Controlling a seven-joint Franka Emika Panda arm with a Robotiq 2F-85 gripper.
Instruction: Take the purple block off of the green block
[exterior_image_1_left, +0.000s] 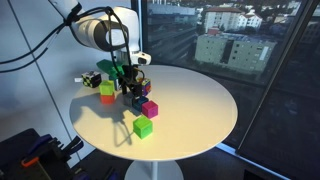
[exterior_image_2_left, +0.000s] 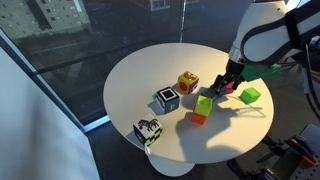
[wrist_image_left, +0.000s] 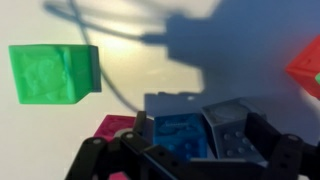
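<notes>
Gripper: the black Robotiq two-finger gripper (exterior_image_1_left: 134, 88) hangs low over the blocks. In the wrist view its links are spread to both sides, so the jaws stand wide, and as far as can be seen they hold nothing.
Beneath the gripper: a small dark blue plastic cube (wrist_image_left: 180, 135) lies between the spread links, very close below.
Purple block: the small plain magenta-purple cube (exterior_image_1_left: 149, 108) rests on the tabletop just beside the dark blue cube, apart from the gripper.
Green block: the small bright lime-green cube (exterior_image_1_left: 143, 127) stands alone on the table, near the purple block but not touching it, with nothing on top.
Step in hand: judged from this layout, the removal is done and what remains is to withdraw.
Doing it well: rise straight up with the jaws kept wide. Move sideways only once clear, since the blue and purple cubes sit close enough for a finger to nudge them.
Other blocks: a pale yellow-green cube joined to an orange one (exterior_image_2_left: 202, 108), and three patterned cubes (exterior_image_2_left: 167, 100), lie well apart from the green block.
Surface: a round white smooth tabletop (exterior_image_1_left: 200, 110) under hard light with sharp shadows. Light cubes would probably slide on it easily.
Room: tall dark window glass (exterior_image_1_left: 235, 40) with buildings beyond it. Loose cables hang beside the arm.
</notes>
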